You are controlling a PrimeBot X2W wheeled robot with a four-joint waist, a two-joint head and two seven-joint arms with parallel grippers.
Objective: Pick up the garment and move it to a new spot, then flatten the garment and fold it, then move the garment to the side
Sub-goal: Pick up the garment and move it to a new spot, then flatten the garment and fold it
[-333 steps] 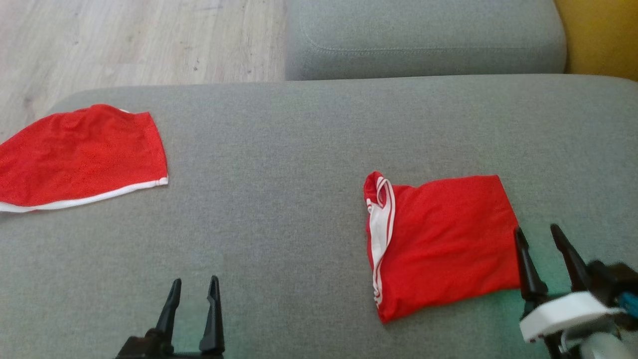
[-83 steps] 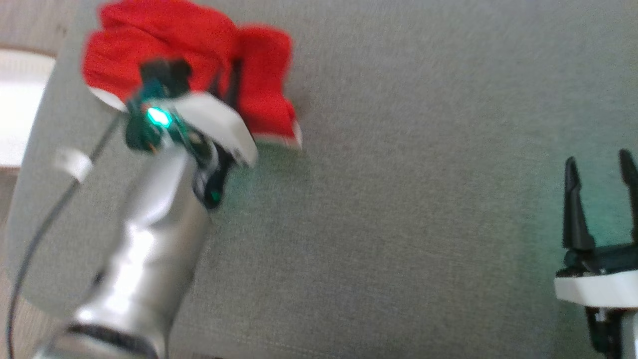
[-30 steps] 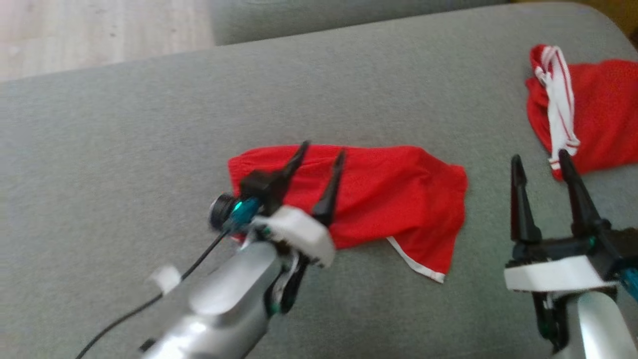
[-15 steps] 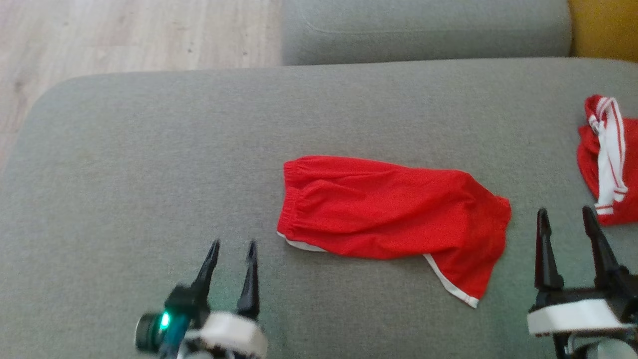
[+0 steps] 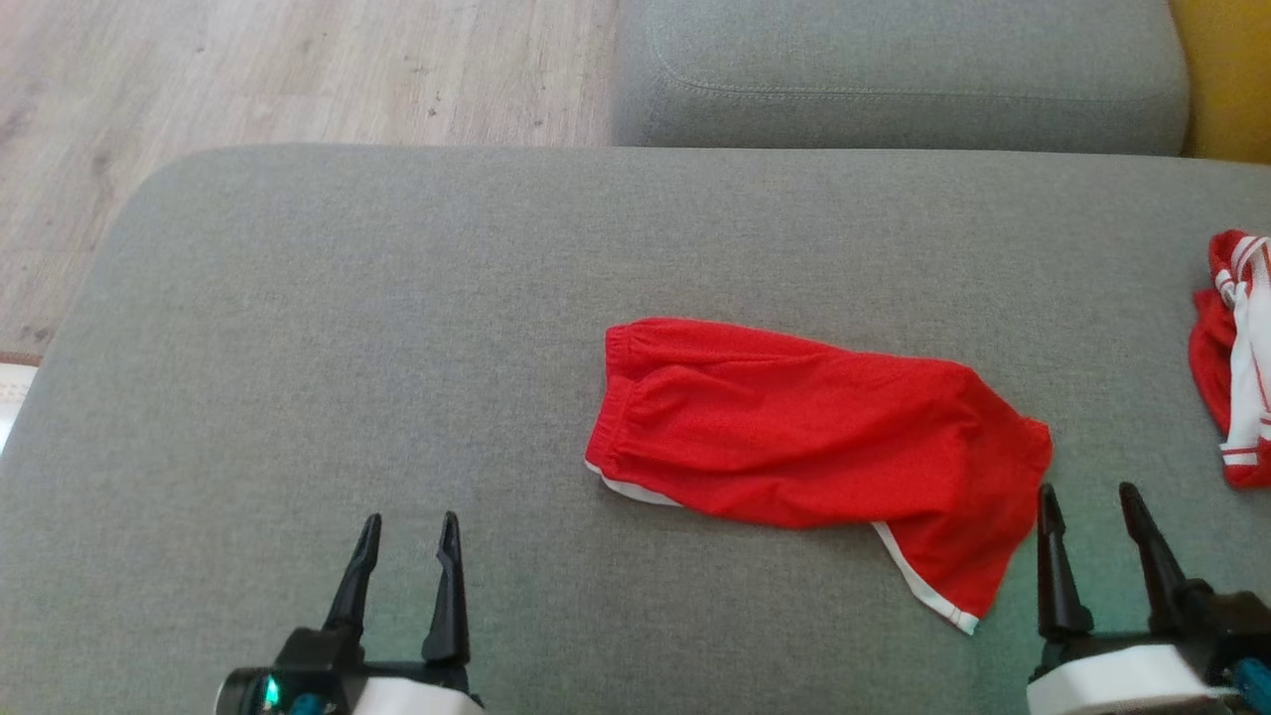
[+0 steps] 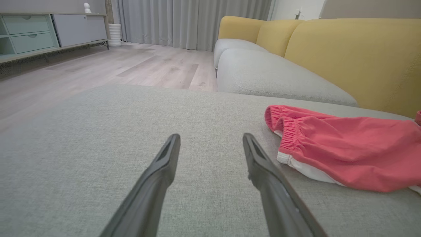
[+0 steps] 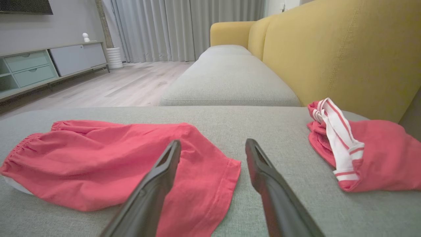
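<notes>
The garment is a pair of red shorts with white trim, lying loosely rumpled near the middle of the grey sofa cushion. Its elastic waistband points left and a leg hem hangs toward the front right. From the left wrist the garment lies to the right, and from the right wrist the garment spreads to the left. My left gripper is open over bare cushion, left of the shorts and apart from them. My right gripper is open just beside the hem, holding nothing.
A folded red garment with white stripes lies at the cushion's right edge, also visible as the folded garment. A second grey cushion lies beyond, a yellow backrest to the right, wooden floor to the left.
My left gripper has hardly moved and is still off the shorts at the lower left, with them lying on the cushion. The head camera has shifted, so the whole scene sits differently.
</notes>
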